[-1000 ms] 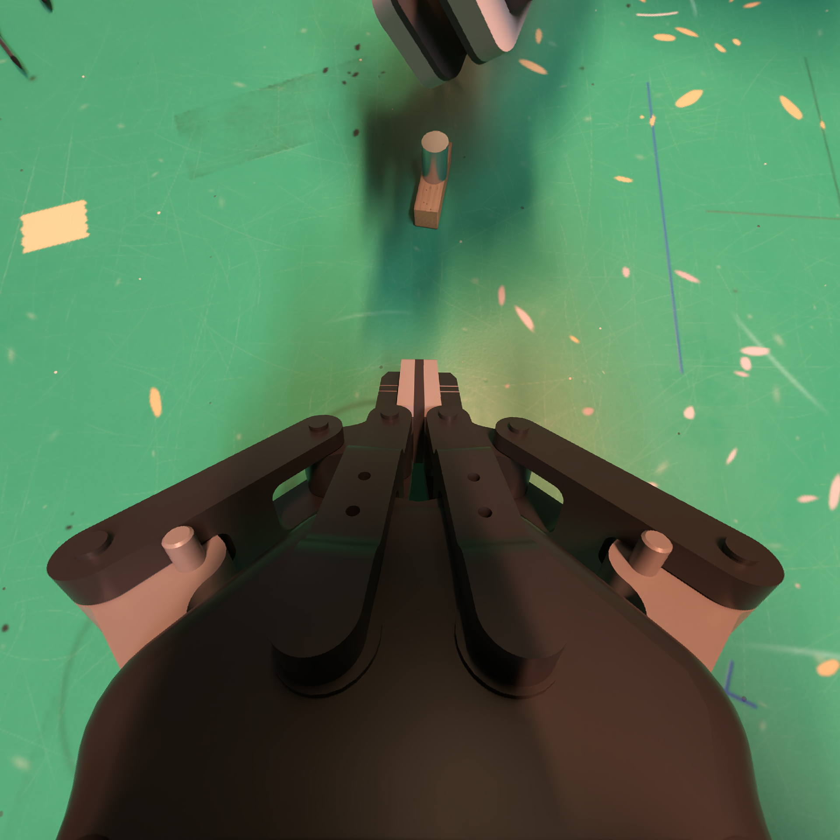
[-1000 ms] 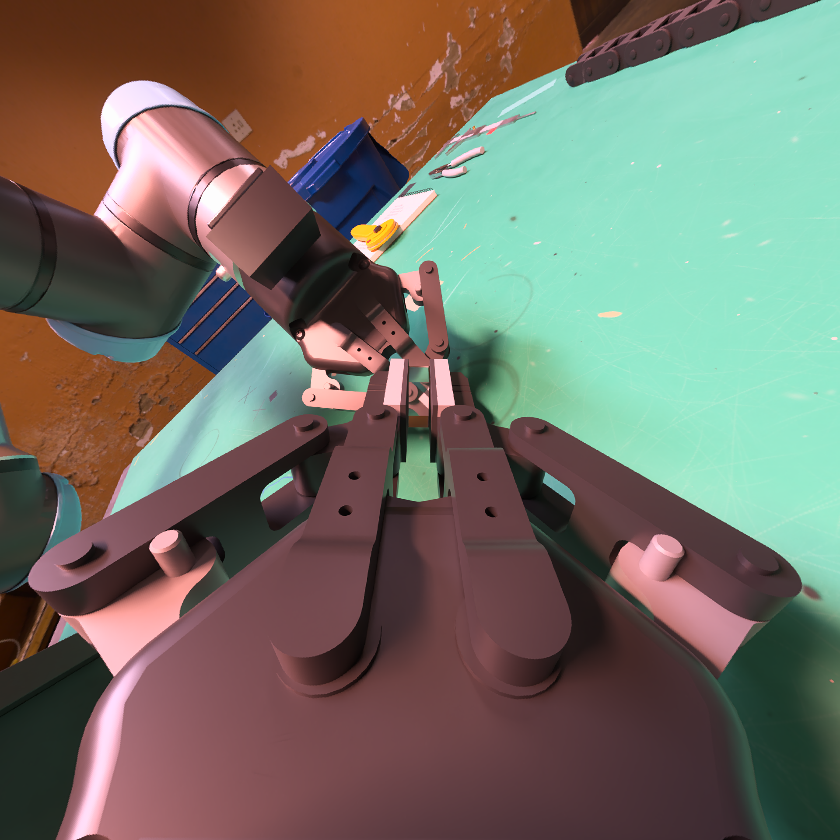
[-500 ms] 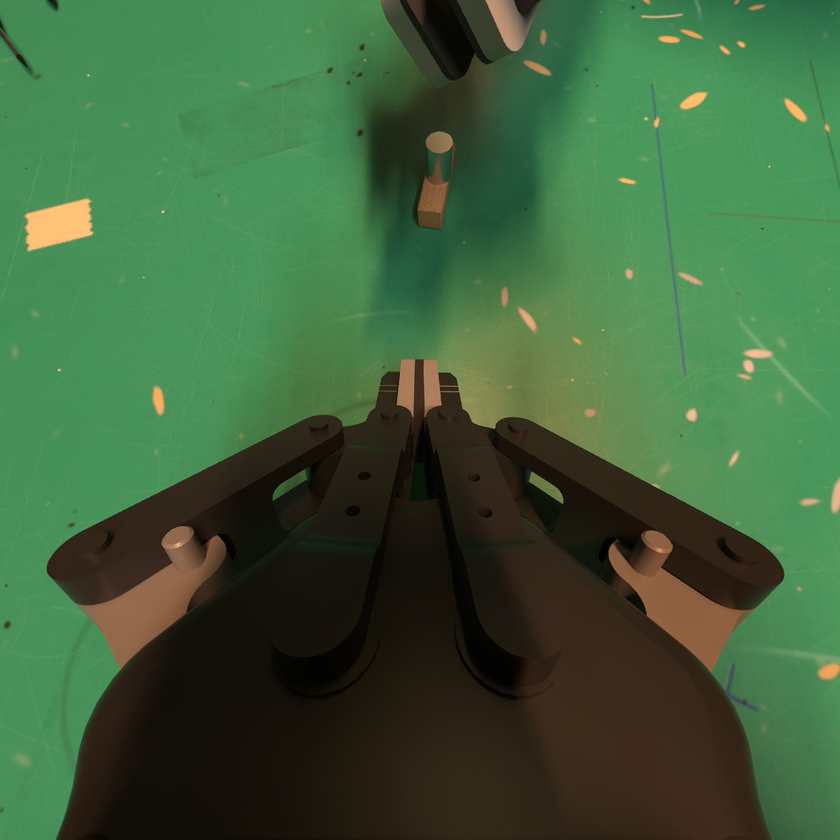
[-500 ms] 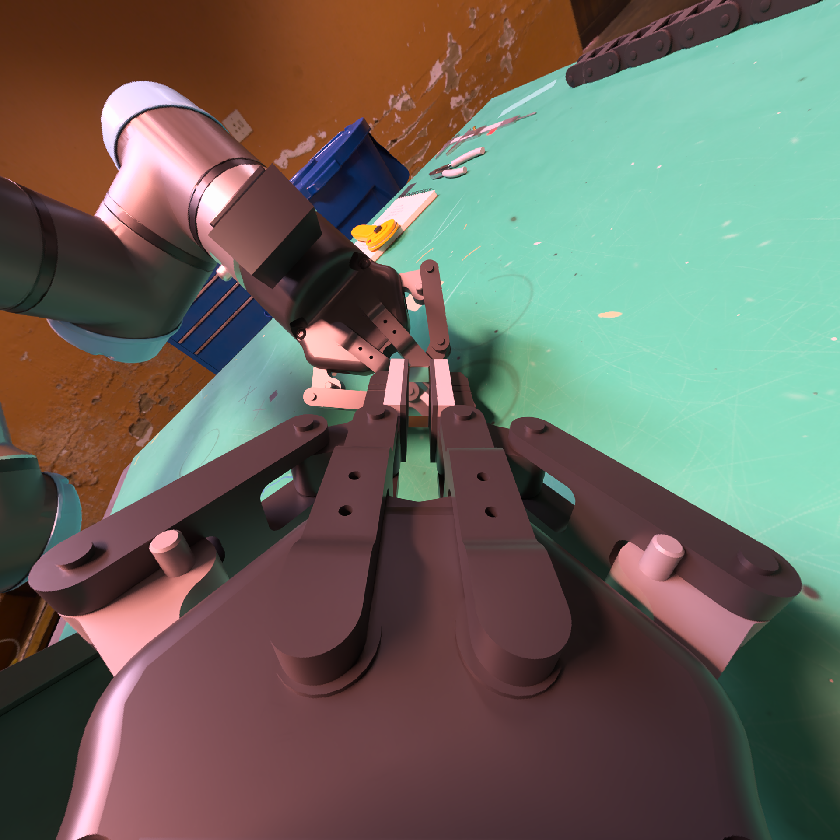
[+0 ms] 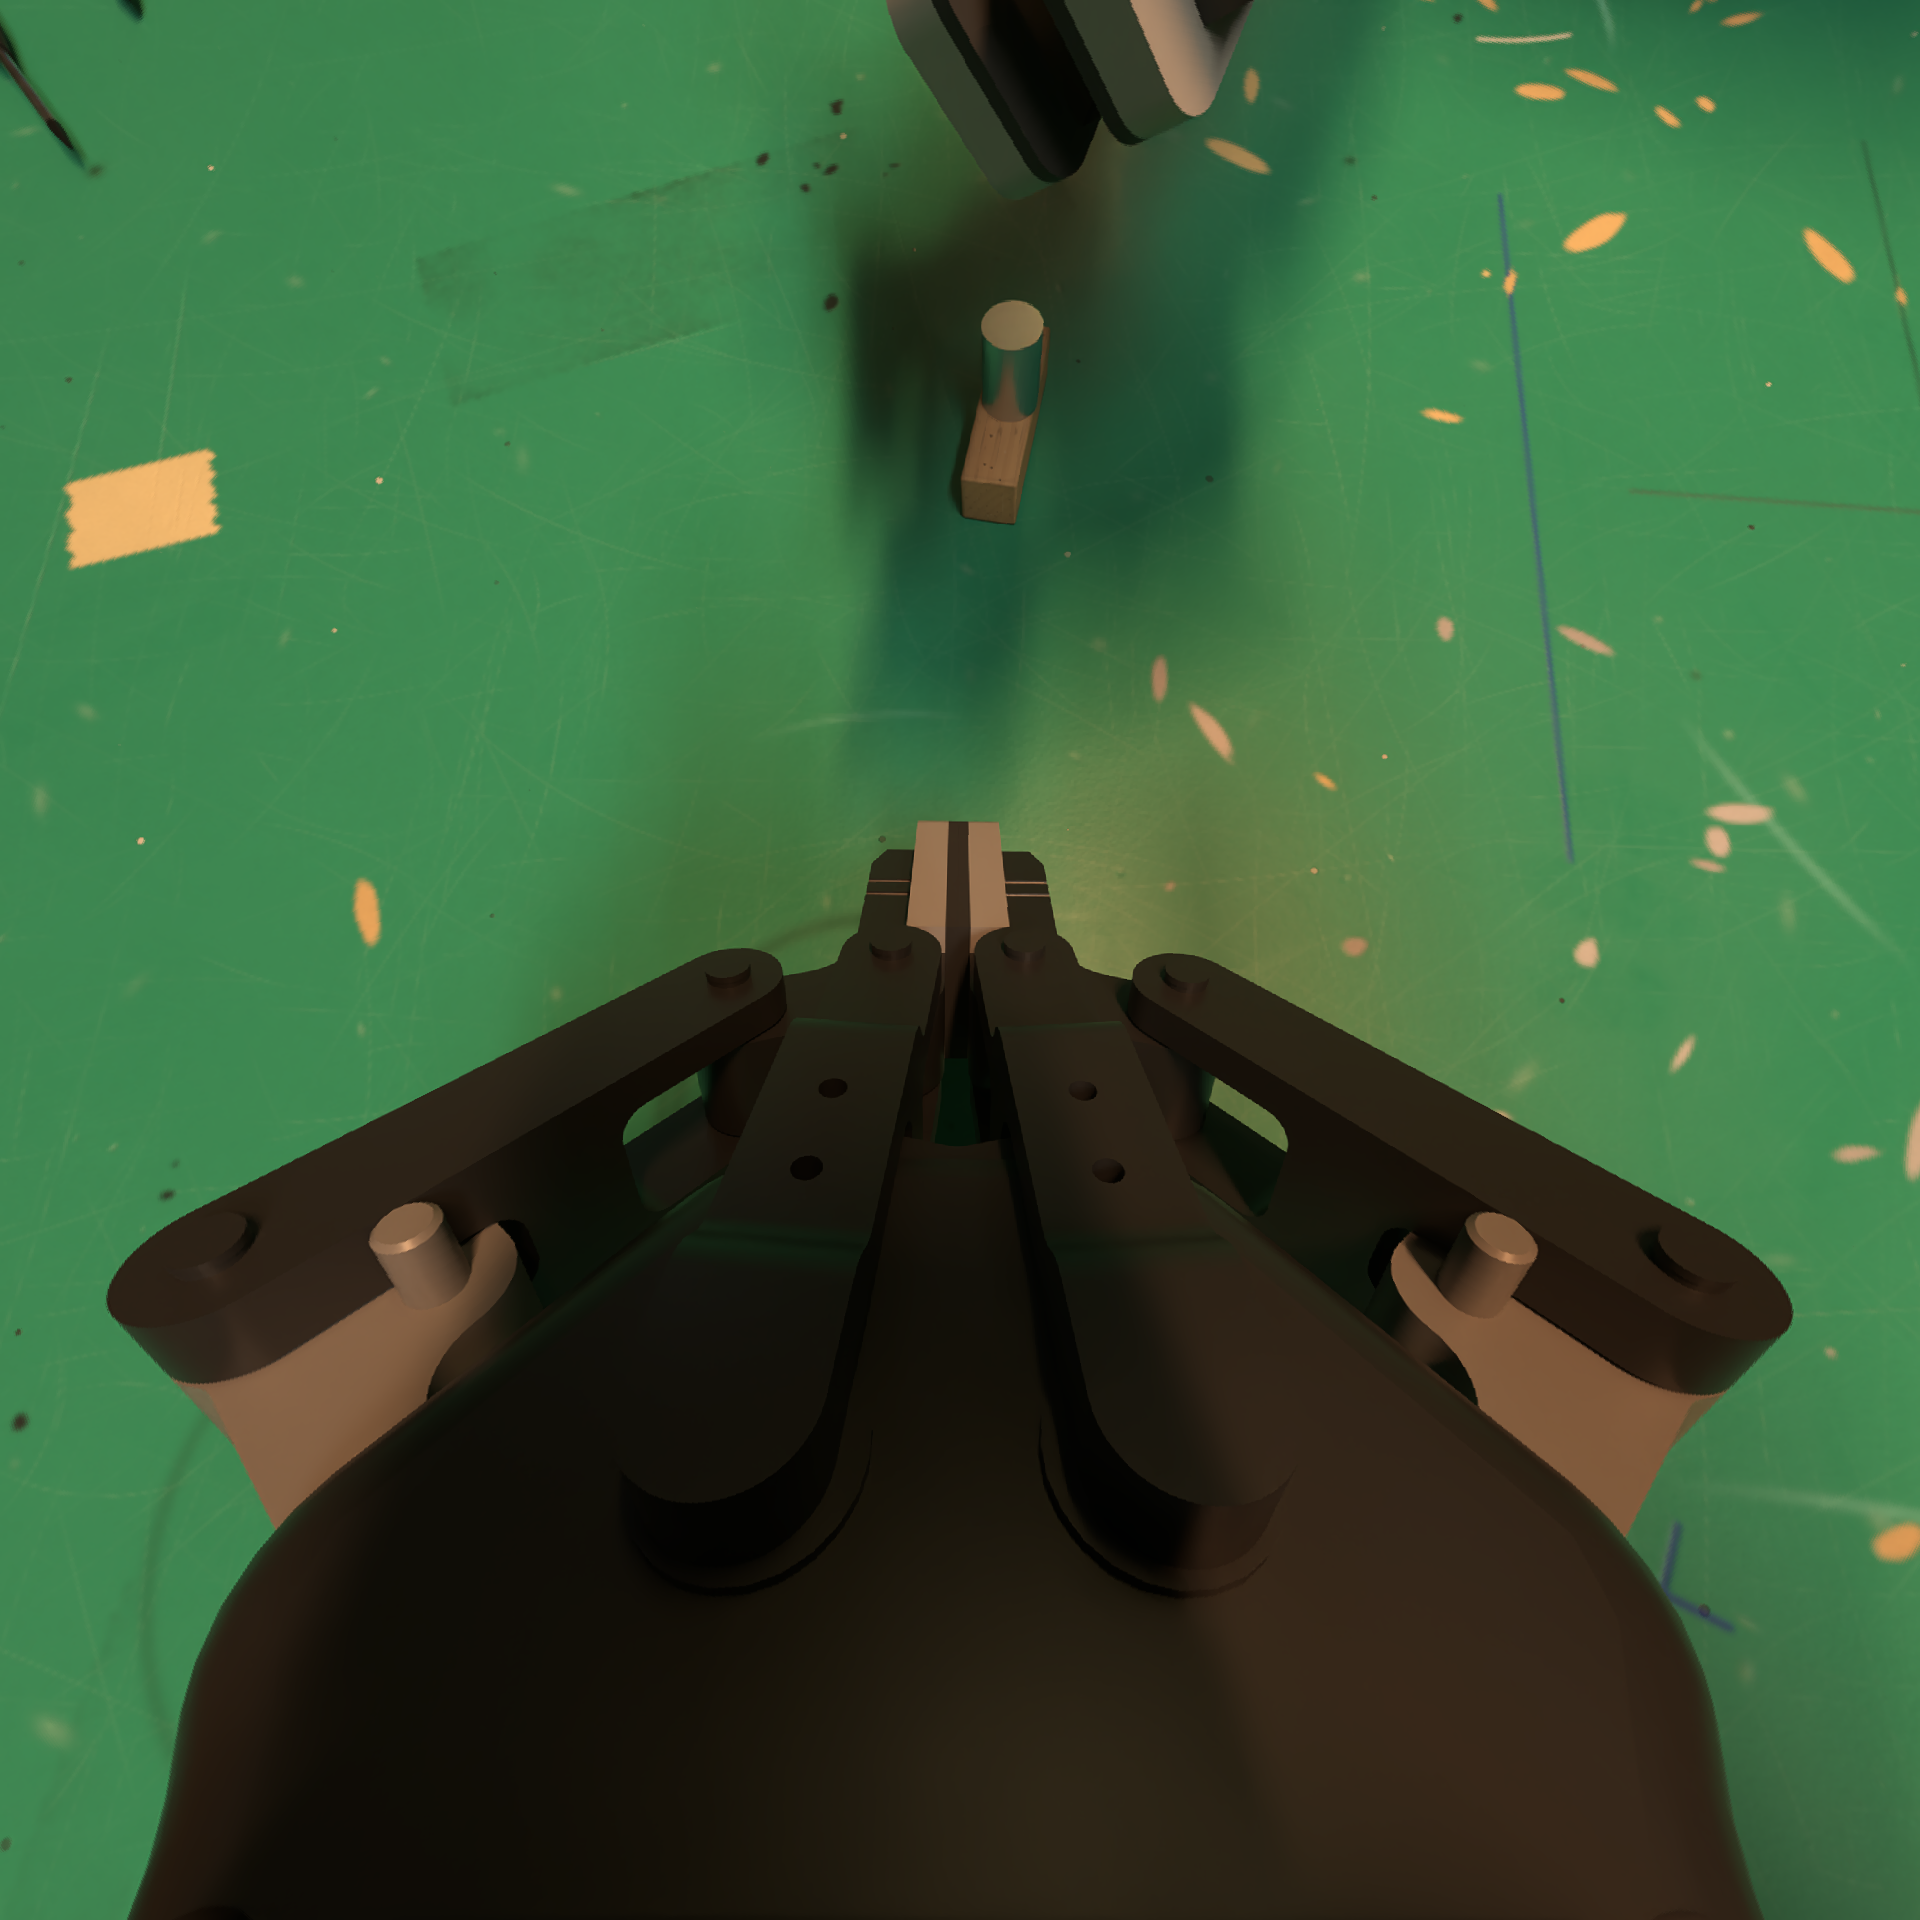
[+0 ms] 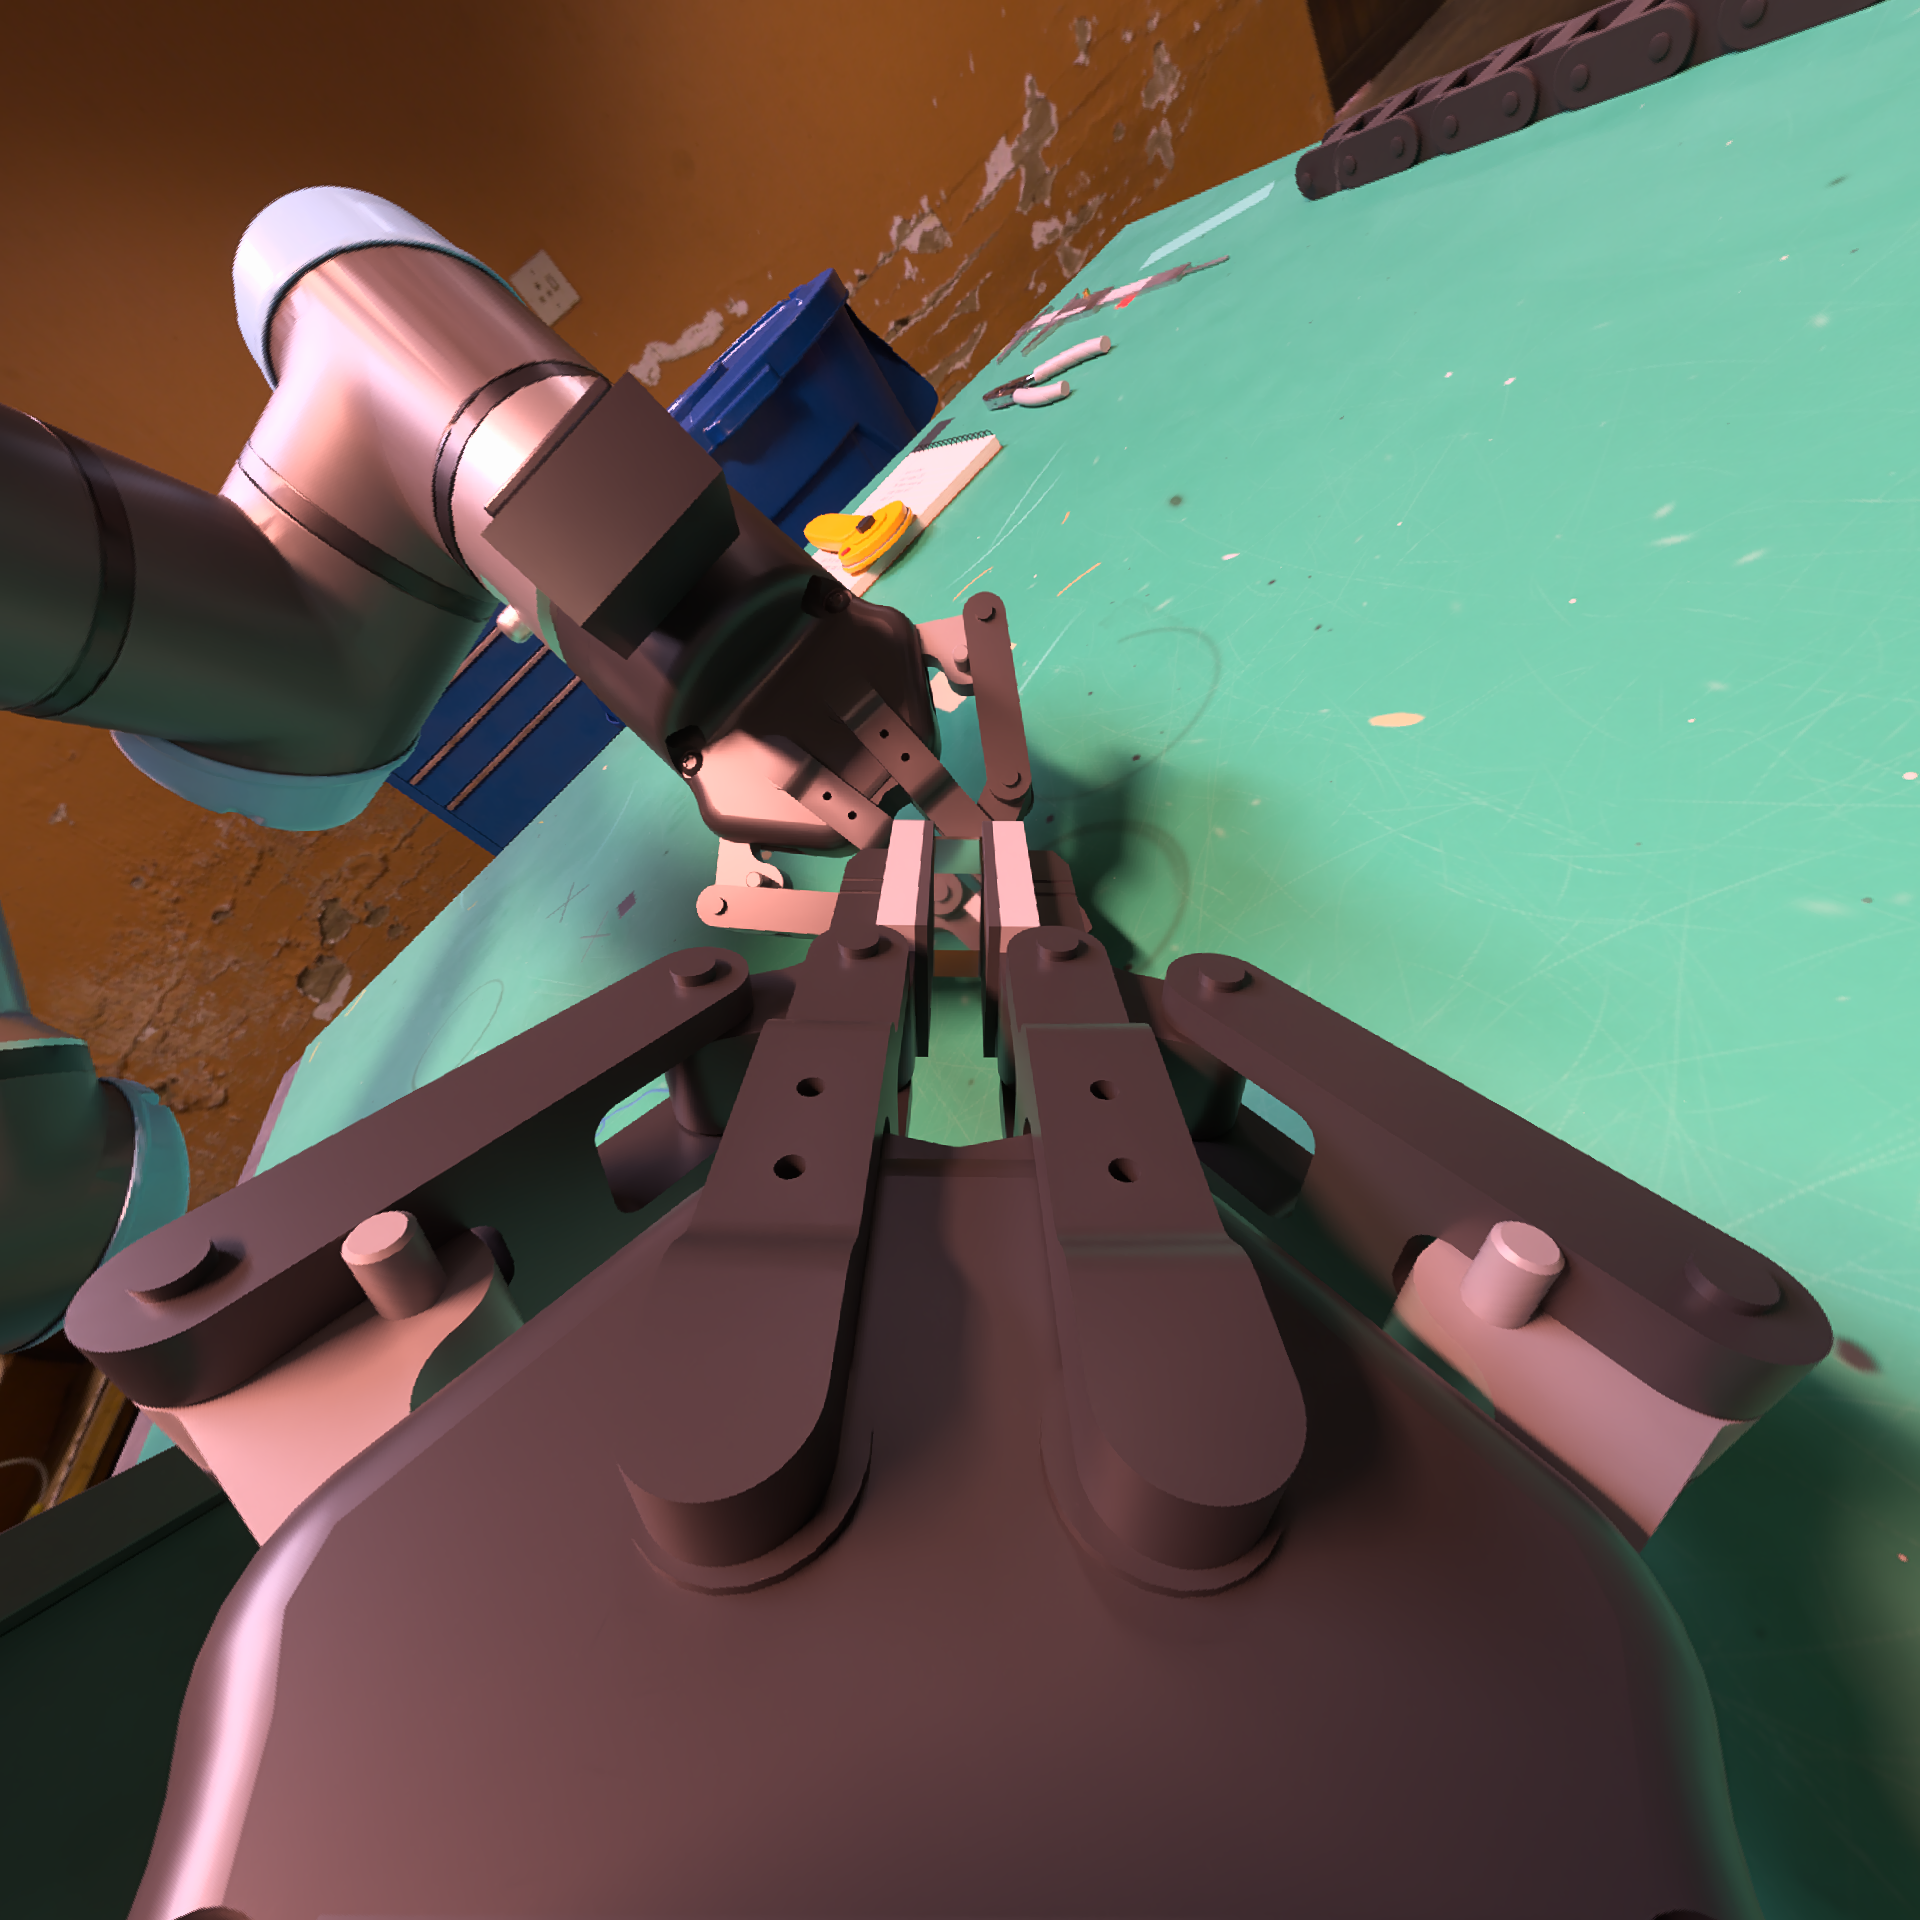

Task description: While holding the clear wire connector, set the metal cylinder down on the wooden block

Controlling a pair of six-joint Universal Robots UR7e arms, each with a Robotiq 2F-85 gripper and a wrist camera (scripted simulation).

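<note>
In the left wrist view the metal cylinder [image 5: 1010, 358] stands upright on the far end of the small wooden block [image 5: 995, 473], which lies on the green mat. My left gripper [image 5: 956, 831] is well short of them, its pads pressed together with nothing between them. The right gripper's fingers [image 5: 1060, 94] hang above and beyond the cylinder, apart from it. In the right wrist view my right gripper [image 6: 958, 852] is open by a narrow gap and empty, facing the left arm [image 6: 364, 468].
A tan tape patch [image 5: 140, 507] lies on the mat at the left. A blue bin [image 6: 800, 405], a notepad [image 6: 935, 473], a yellow round tool [image 6: 860, 530], pliers [image 6: 1039, 384] and a dark chain [image 6: 1507, 104] lie along the table's far edges.
The scene in the left wrist view has shifted slightly to the right. The cylinder stays upright on the block. Neither gripper has opened or closed.
</note>
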